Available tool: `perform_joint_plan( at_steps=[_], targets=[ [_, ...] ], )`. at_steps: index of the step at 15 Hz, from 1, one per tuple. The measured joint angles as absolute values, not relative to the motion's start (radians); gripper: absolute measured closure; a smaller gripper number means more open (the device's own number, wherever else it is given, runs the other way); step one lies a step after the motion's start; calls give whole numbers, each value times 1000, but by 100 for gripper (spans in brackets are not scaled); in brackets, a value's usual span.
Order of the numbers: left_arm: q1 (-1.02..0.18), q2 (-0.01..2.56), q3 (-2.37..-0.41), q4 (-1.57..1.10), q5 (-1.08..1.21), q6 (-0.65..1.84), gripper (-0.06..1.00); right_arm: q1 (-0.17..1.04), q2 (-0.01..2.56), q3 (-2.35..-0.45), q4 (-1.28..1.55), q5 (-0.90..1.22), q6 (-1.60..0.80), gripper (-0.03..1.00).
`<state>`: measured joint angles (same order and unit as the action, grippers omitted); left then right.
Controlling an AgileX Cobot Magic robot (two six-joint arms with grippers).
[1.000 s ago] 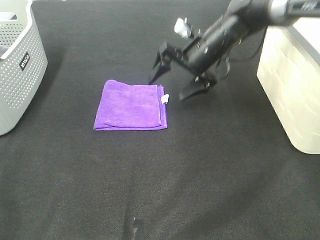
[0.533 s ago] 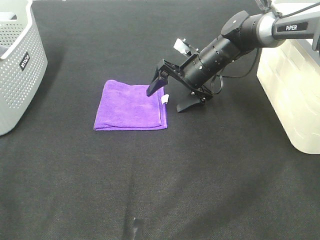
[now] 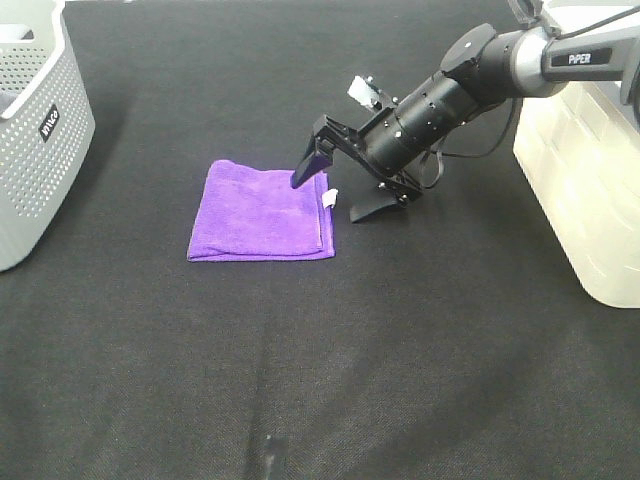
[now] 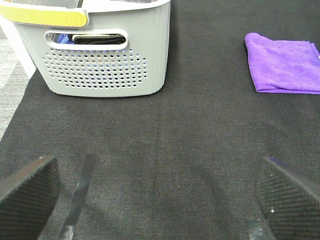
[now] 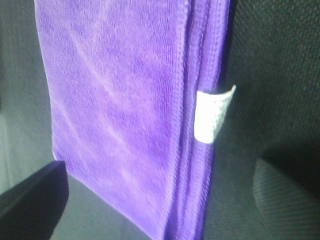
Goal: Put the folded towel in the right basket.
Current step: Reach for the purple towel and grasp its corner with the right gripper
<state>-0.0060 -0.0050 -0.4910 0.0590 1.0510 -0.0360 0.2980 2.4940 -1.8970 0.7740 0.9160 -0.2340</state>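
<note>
A folded purple towel (image 3: 262, 212) lies flat on the black mat left of centre, with a small white tag (image 3: 331, 198) on its right edge. My right gripper (image 3: 330, 198) is open and low over that right edge: one finger stands over the towel's far right corner, the other on the mat beside it. The right wrist view shows the towel (image 5: 125, 110) and the tag (image 5: 212, 115) close between the spread fingers (image 5: 30, 200). The cream right basket (image 3: 590, 170) stands at the right edge. My left gripper (image 4: 159, 200) is open and empty, far from the towel (image 4: 282, 67).
A grey perforated basket (image 3: 35, 130) stands at the far left; the left wrist view shows it (image 4: 100, 60) with dark items inside. A black mat (image 3: 400, 350) covers the table.
My right gripper has come down and to the left onto the towel's right edge. One finger now stands over the towel. The towel has not moved.
</note>
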Motion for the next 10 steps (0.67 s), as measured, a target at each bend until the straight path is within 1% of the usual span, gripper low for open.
perform_joint_plan(
  at_steps=[3,4,5,7,8,9,10],
  targets=[
    [-6,-5,-491,59,1051,-36,-4,393,2522,-1908,812,775,-233,7],
    [-6,-5,-491,59,1051,-36,-4,432,2528,-1909,816,711,-233,11],
    [-6,-5,-491,59,1051,-36,-4,468,2533,-1909,809,658,-233,17],
    [-6,-5,-491,59,1051,-36,-4,504,2540,-1910,781,600,-229,38],
    [-6,-5,-491,59,1051,-36,-4,506,2547,-1909,773,586,-228,51],
    [-6,-5,-491,59,1051,-36,-4,506,2550,-1909,770,578,-226,66],
    [-6,-5,-491,59,1051,-36,-4,506,2550,-1909,768,577,-225,84]
  ],
)
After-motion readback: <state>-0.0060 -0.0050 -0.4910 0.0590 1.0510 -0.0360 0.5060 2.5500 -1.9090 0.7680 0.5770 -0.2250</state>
